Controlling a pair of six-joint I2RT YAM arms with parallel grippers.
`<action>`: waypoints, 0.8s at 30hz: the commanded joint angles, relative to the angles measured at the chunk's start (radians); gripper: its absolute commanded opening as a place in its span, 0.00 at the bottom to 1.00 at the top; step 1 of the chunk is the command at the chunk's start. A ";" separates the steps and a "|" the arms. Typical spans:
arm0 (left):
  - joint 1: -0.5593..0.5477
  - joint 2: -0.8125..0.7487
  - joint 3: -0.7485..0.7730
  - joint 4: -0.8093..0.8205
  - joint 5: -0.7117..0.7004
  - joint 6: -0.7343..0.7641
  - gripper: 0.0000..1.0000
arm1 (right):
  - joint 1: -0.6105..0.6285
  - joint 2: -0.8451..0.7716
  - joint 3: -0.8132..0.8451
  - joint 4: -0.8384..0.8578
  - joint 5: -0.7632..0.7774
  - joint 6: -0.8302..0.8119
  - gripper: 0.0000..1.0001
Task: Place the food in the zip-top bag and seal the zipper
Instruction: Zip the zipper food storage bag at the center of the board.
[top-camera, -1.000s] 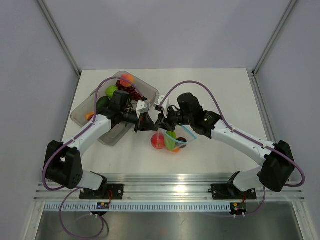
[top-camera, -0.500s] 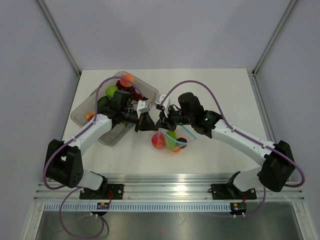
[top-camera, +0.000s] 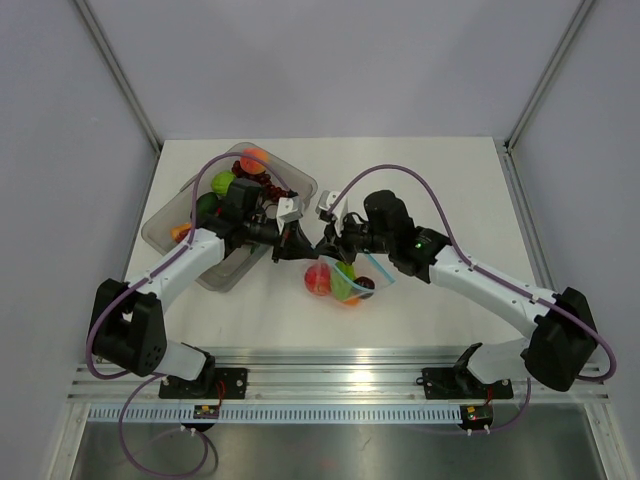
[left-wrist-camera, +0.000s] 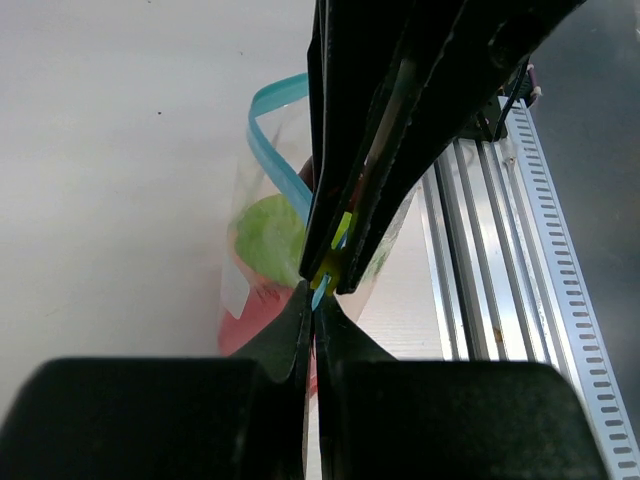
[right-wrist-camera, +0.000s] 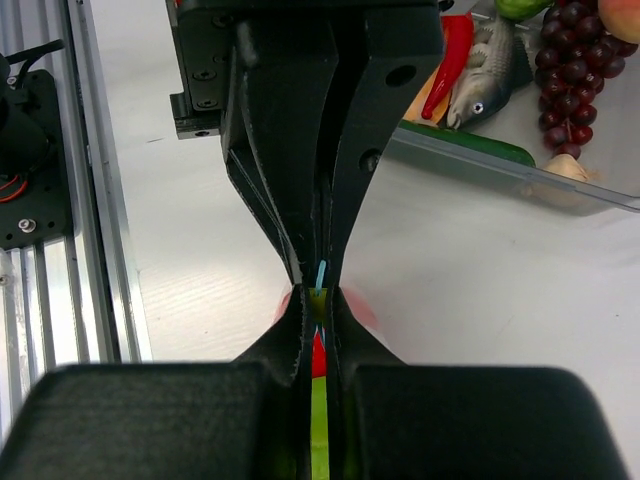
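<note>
The zip-top bag (top-camera: 347, 284) looks soft and slippery with light food (top-camera: 318, 280) inside, so it is best held by its stiffer blue zipper (left-wrist-camera: 272, 152), where the left gripper (left-wrist-camera: 312, 300) and right gripper (right-wrist-camera: 318, 300) both pinch shut.

Laboratory robot cell. A white desk (top-camera: 440, 180) is enclosed by plain grey panels (top-camera: 330, 60) set in aluminium posts (top-camera: 548, 75) at 11 and 1 o'clock. A slotted aluminium rail (top-camera: 340, 385) at 6 o'clock carries two bolted arm bases (top-camera: 195, 375), with purple cables (top-camera: 400, 167) and small circuit boards (top-camera: 208, 411) left exposed.
</note>
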 joint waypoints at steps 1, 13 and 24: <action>0.020 -0.037 0.013 0.124 -0.046 -0.040 0.00 | -0.003 -0.061 -0.043 -0.046 0.002 0.025 0.00; 0.055 -0.031 0.027 0.193 -0.089 -0.163 0.00 | -0.003 -0.123 -0.103 -0.055 0.057 0.024 0.00; 0.121 -0.093 -0.013 0.310 -0.274 -0.289 0.00 | -0.004 -0.260 -0.233 -0.106 0.107 0.068 0.00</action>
